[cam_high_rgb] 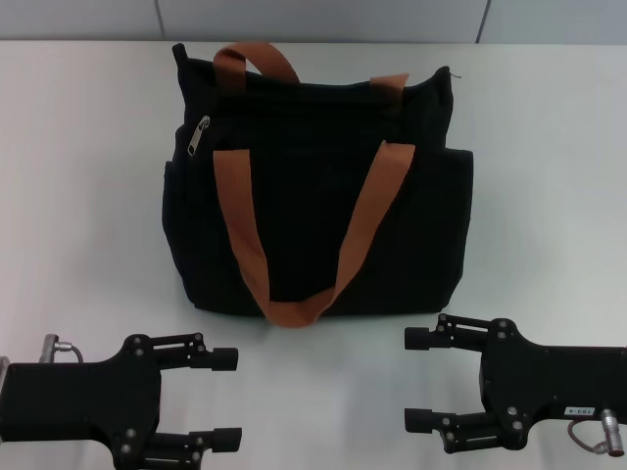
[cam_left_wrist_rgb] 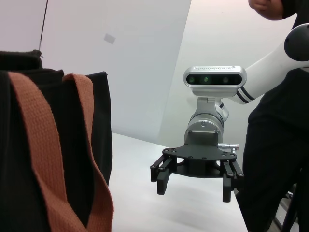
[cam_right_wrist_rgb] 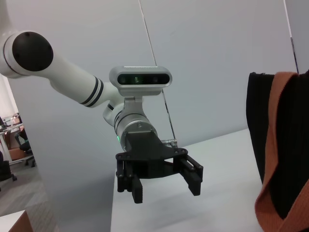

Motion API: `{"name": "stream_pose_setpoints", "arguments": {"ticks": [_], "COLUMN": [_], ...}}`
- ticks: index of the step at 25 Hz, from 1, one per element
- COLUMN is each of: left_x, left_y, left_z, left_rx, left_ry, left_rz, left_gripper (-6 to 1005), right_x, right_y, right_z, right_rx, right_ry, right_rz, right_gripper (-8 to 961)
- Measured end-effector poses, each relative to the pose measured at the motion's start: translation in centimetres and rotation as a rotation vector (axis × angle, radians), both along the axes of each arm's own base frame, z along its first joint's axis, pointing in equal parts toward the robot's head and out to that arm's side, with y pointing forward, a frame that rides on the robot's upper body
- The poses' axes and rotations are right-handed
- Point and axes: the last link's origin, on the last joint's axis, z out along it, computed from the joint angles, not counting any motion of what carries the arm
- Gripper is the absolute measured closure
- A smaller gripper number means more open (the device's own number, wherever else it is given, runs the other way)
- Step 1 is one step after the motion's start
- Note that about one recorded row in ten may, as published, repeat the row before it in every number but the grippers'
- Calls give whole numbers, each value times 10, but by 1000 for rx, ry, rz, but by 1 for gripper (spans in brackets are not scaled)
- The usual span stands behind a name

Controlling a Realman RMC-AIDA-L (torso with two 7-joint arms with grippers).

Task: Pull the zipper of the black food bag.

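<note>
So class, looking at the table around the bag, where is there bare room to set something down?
Bare white table lies left of the black food bag and right of it, out to the edges. It is tighter in the front strip between the bag, the left gripper and the right gripper, both with jaws open.

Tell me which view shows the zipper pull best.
The head view: the zipper hangs in plain sight at the upper left corner of the black food bag. Both wrist views show only bag fabric and strap, no pull.

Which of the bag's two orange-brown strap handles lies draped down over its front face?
The near handle, hanging in a U across the black food bag; the far handle arches above the top edge.
</note>
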Motion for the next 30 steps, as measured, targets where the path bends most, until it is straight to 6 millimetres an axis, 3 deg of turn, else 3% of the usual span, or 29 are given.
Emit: {"name": "stream_pose_setpoints", "arguments": {"ticks": [20,24,27,29,30], "left_x": [4,17,17,18,18], "left_y": [6,18,18,37,37], "left_z": [7,28,28,52,52], "left_rx": [57,250,250,532,532], "left_ry": [-50,-215,-215,-401,-401], "left_rz": [9,2,2,146,146], "left_gripper": [231,232,232,233,233], "right_x": [1,2,2,2,2], "right_y": [0,0,0,0,0], "right_z": [0,-1,0,0,0], "right_rx": [1,4,5,6,7], "right_ry": [-2,-6,-6,-5,-5], "right_rz": [-4,-7,-9,-10,-11], "right_gripper": [126,126,126,126,126]}}
